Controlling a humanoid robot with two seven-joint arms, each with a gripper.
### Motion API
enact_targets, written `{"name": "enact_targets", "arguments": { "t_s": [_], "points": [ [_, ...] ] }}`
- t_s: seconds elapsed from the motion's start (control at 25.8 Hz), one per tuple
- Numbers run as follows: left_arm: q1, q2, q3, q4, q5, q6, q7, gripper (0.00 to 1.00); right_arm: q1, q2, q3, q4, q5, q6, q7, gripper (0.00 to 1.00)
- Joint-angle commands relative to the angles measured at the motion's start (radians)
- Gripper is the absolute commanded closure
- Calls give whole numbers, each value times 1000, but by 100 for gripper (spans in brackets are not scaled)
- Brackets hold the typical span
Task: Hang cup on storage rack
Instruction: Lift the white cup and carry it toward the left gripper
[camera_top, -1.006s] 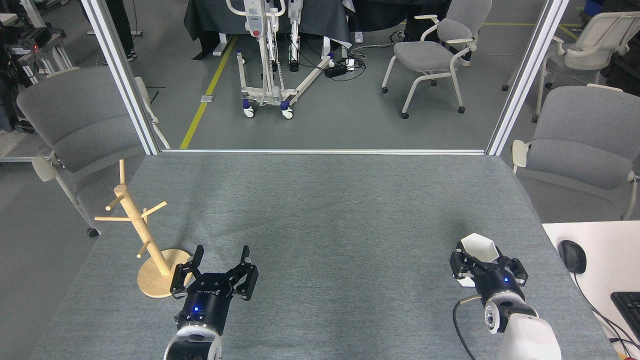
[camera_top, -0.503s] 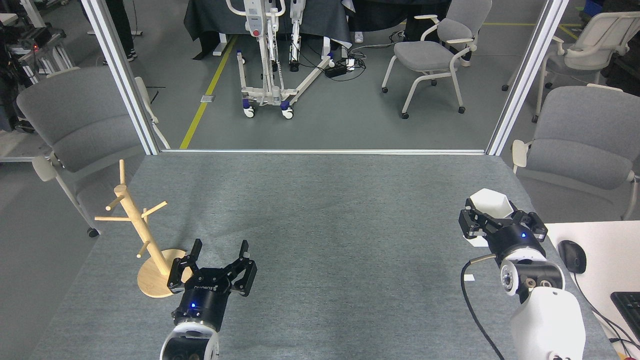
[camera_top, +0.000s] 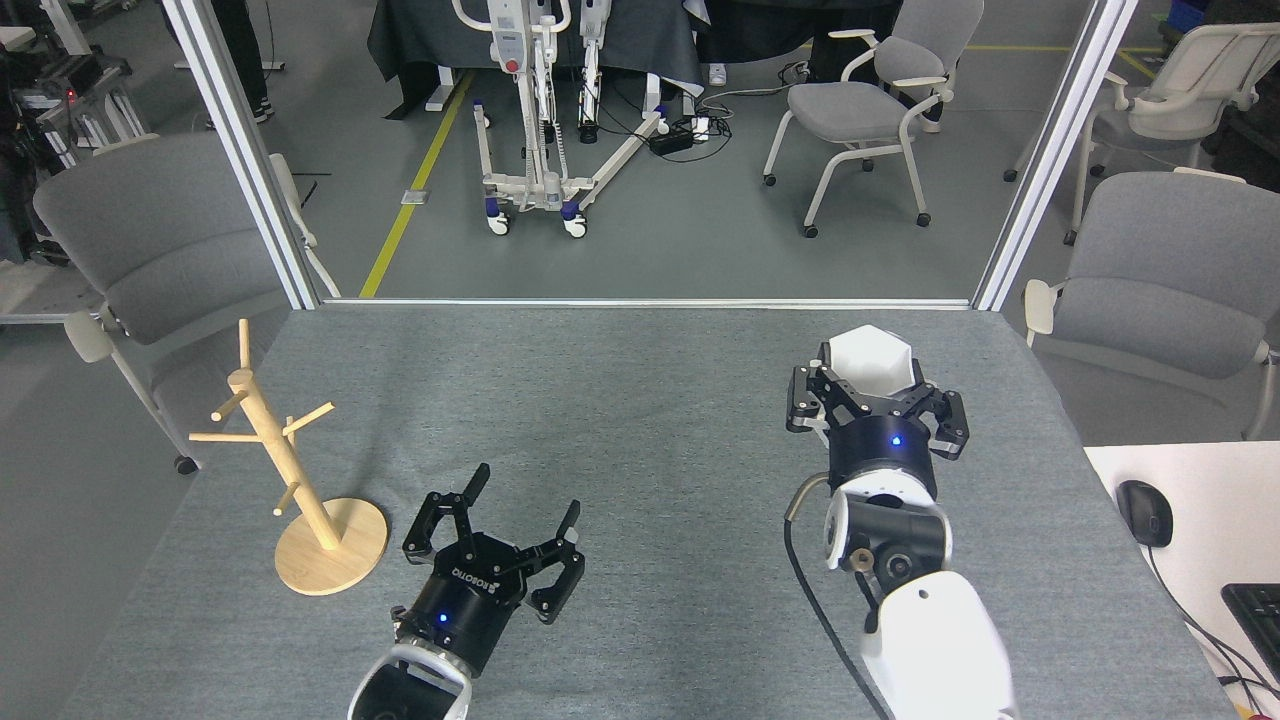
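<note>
My right gripper (camera_top: 872, 392), at two o'clock, grasps the cup (camera_top: 870, 362) clear of the table (camera_top: 640, 400), fingers clamped on its faceted wall. Likely light, rigid, smooth and chippable; its handle is hidden. My left gripper (camera_top: 520, 510), fingers spread and empty, sits beside the storage rack (camera_top: 290, 470) at nine o'clock.

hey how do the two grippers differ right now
The right gripper is shut on the white cup; the left gripper is open and holds nothing. The right gripper is farther out over the table; the left sits nearer, close to the storage rack. Both are black.
</note>
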Motion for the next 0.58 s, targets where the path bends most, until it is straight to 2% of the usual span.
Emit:
{"name": "enact_targets", "arguments": {
  "t_s": [0.0,0.23,0.54],
  "points": [
    [-4,35,-88,4,-90,-4,3,1,-57,-3,172,-8,6,194,61,65],
    [-32,69,-192,-3,-208,-53,43,1,-54,4,217,-5,81,285,70,65],
    [-176,55,-255,10,-213,-97,-50,2,-51,17,329,10,84,349,70,65]
  ]
}}
